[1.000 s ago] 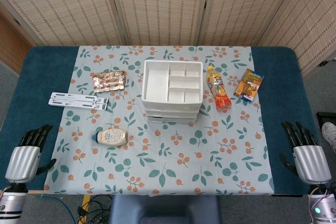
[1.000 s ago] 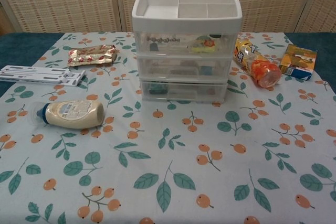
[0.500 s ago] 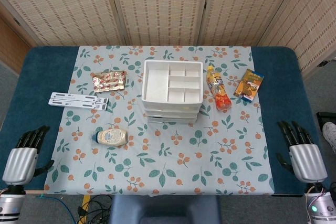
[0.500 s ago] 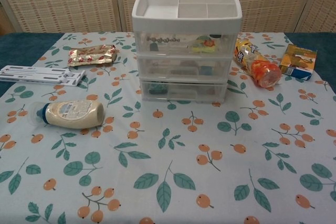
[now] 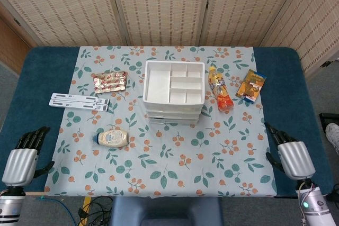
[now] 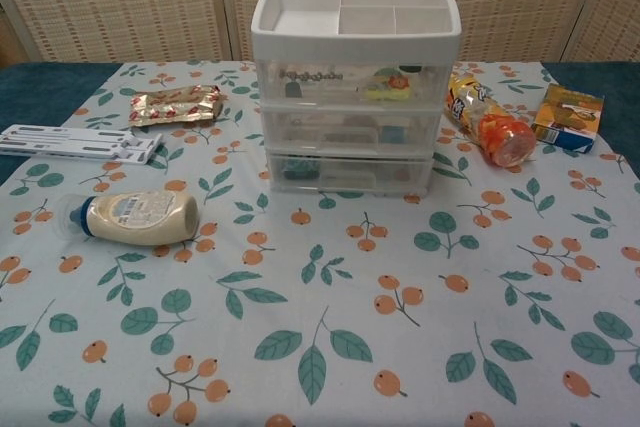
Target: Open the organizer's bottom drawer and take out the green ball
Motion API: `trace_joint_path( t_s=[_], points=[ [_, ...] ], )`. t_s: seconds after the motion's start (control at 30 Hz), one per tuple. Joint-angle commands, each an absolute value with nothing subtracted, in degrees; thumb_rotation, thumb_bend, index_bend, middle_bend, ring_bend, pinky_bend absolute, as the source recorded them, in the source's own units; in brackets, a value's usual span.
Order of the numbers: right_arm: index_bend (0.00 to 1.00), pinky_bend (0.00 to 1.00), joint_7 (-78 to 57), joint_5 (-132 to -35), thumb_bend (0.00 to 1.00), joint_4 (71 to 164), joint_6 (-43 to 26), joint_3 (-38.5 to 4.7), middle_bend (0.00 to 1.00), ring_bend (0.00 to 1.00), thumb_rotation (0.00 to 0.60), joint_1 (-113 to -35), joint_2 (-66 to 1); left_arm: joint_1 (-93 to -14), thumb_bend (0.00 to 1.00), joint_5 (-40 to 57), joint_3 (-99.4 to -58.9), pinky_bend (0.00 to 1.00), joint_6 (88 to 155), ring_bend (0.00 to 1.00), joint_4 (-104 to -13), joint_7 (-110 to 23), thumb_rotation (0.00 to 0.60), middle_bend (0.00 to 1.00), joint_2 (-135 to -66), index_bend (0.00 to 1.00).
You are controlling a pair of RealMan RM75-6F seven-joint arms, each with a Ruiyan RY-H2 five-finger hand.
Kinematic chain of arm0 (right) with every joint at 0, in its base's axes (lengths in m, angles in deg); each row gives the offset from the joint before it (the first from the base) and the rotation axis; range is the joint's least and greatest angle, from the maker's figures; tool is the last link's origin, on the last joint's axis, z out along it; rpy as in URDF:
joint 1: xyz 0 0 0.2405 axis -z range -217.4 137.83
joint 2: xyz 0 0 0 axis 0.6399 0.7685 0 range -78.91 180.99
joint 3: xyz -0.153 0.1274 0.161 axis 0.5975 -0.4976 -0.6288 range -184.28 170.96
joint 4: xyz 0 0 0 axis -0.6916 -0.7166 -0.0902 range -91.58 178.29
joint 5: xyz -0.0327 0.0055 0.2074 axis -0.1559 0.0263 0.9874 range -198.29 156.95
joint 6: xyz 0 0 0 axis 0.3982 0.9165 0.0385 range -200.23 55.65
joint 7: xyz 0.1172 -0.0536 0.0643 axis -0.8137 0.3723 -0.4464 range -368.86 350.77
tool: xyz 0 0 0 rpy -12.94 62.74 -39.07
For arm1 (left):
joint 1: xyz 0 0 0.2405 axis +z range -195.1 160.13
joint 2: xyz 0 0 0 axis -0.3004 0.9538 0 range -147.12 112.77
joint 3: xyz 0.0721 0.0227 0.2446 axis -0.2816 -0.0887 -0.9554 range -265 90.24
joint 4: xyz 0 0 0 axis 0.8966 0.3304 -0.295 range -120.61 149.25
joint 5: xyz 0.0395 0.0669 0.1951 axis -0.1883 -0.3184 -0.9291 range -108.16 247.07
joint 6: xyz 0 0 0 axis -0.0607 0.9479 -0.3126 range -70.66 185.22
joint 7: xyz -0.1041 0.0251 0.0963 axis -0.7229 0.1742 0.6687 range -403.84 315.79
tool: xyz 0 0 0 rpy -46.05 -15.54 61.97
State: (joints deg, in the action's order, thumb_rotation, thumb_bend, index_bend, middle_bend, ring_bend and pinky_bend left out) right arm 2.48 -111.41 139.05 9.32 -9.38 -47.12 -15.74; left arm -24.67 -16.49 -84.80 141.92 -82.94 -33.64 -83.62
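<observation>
Right robot hand (image 5: pixel 293 157) empty, well apart from closed bottom drawer (image 6: pixel 348 173).

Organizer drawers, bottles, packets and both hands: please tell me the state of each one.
Bottom drawer: closed.
Middle drawer: closed.
Top drawer: closed.
Mayonnaise bottle: lying on its side.
Orange drink bottle: lying on its side.
Snack packet: lying flat.
Left hand: holds nothing, fingers apart.
Right hand: holds nothing.
</observation>
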Motion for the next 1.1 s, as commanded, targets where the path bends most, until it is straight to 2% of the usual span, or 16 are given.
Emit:
trace_joint_path(
  t_s=[0.03,0.13,0.33,0.43,0.6,0.83,1.1],
  points=[
    [0.0,0.76,1.3,-111.8,0.35,139.1,6.5,-9.2,0.4,0.54,0.6,-49.1,-16.7,-24.6,0.18,-16.4,-84.8,0.13,141.9,0.14,-83.0,-33.6,0.6,0.12,-83.6,0.08],
    [0.0,0.81,0.4,-111.9,0.35,139.0,3.8,-9.2,0.45,0.6,0.6,-50.9,-17.5,-24.6,0.18,-16.2,-84.9,0.13,141.8,0.14,-83.1,-33.4,0.6,0.12,-83.5,0.08],
    [0.02,0.96,-1.5,-112.1,0.35,139.6,-2.2,-9.0,0.8,0.85,0.6,-55.1,-19.5,-24.5,0.18,-16.2,-84.9,0.13,141.9,0.14,-83.2,-33.4,0.6,0.12,-83.3,0.09],
    [0.04,0.99,-3.2,-111.1,0.35,139.9,-5.7,-9.2,0.88,0.92,0.6,-57.3,-20.6,-24.5,0.18,-16.1,-84.9,0.13,141.8,0.14,-83.2,-33.3,0.6,0.12,-83.3,0.09],
    [0.04,1.0,-7.0,-108.3,0.37,141.0,-12.5,-9.8,0.92,0.96,0.6,-61.3,-22.6,-24.3,0.18,-15.9,-84.9,0.13,141.9,0.14,-83.1,-33.5,0.6,0.12,-83.2,0.09],
    [0.04,1.0,-14.1,-102.0,0.41,142.0,-21.2,-11.7,0.93,0.97,0.6,-66.3,-24.8,-24.0,0.18,-15.6,-84.9,0.13,142.1,0.14,-82.7,-34.0,0.6,0.12,-83.0,0.1],
    [0.0,1.0,-33.0,-94.9,0.5,141.7,-30.1,-16.1,0.93,0.97,0.6,-70.8,-28.1,-23.9,0.18,-15.3,-84.8,0.13,142.0,0.14,-82.2,-34.7,0.6,0.12,-82.8,0.1]
  ],
)
